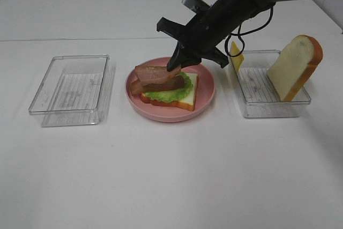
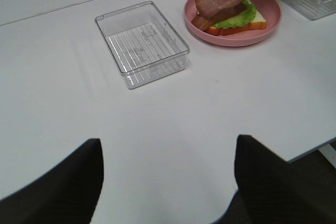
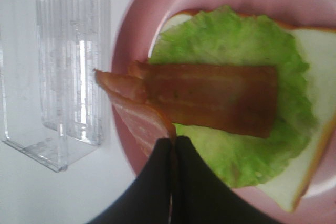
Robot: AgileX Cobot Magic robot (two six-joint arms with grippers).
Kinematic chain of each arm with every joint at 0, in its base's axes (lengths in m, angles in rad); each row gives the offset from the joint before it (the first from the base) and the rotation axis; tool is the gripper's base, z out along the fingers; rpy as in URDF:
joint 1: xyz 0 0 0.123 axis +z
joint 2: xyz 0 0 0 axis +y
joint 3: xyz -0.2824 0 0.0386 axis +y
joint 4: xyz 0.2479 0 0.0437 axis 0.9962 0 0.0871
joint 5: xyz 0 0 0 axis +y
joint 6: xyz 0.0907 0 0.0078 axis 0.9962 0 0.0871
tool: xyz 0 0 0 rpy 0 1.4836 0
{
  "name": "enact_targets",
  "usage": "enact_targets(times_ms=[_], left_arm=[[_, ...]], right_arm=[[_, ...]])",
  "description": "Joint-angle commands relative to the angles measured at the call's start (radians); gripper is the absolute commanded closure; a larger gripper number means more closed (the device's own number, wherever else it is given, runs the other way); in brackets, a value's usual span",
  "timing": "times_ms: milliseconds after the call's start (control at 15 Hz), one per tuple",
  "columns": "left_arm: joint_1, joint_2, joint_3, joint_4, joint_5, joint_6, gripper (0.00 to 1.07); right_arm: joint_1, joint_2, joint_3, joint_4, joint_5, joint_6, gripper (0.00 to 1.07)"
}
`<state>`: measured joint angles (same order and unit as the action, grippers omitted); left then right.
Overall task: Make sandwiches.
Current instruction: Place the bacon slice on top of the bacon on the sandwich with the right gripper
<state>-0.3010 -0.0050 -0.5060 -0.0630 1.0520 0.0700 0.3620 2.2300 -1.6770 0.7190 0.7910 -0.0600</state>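
Observation:
A bread slice [image 1: 188, 98] lies on the pink plate [image 1: 208, 90] with a green lettuce leaf [image 1: 170, 95] and one bacon strip [image 1: 163, 85] on it. My right gripper [image 1: 172, 67] is shut on the end of a second bacon strip [image 1: 151, 72] and holds it just above the first. In the right wrist view the gripper [image 3: 172, 145] pinches that strip [image 3: 137, 114] beside the lying strip [image 3: 215, 98] on the lettuce [image 3: 236, 40]. My left gripper [image 2: 168, 182] is open and empty, far from the plate [image 2: 236, 40].
An empty clear tray [image 1: 69, 89] stands left of the plate. A second clear tray [image 1: 268, 103] at the right holds an upright bread slice [image 1: 295, 68] and a yellow cheese slice [image 1: 236, 56]. The table's front edge [image 2: 310, 148] shows in the left wrist view.

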Motion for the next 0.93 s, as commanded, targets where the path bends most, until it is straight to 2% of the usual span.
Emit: enact_targets(times_ms=[67,267,333,467,600,733,933], left_arm=[[0.000,-0.021,0.005,0.001,-0.012,-0.008,0.39],[0.000,-0.021,0.005,0.001,-0.012,-0.008,0.39],[0.000,-0.021,0.005,0.001,-0.012,-0.008,0.39],[0.000,-0.021,0.005,0.001,-0.012,-0.008,0.39],[0.000,-0.021,0.005,0.001,-0.012,-0.008,0.39],[0.000,-0.021,0.005,0.001,-0.012,-0.008,0.39],[0.000,-0.021,0.005,0.001,-0.012,-0.008,0.39]], right_arm=[[-0.003,-0.003,-0.007,-0.105,0.028,0.069,1.07],[-0.003,-0.003,-0.007,-0.115,0.038,0.077,1.07],[-0.003,-0.003,-0.007,-0.115,0.042,0.077,1.01],[-0.003,-0.003,-0.007,-0.115,0.050,0.077,0.79],[-0.003,-0.004,-0.007,-0.112,0.056,0.071,0.50],[-0.003,-0.028,-0.007,-0.103,0.069,0.044,0.34],[-0.003,-0.085,-0.033,-0.115,0.140,0.035,0.34]])
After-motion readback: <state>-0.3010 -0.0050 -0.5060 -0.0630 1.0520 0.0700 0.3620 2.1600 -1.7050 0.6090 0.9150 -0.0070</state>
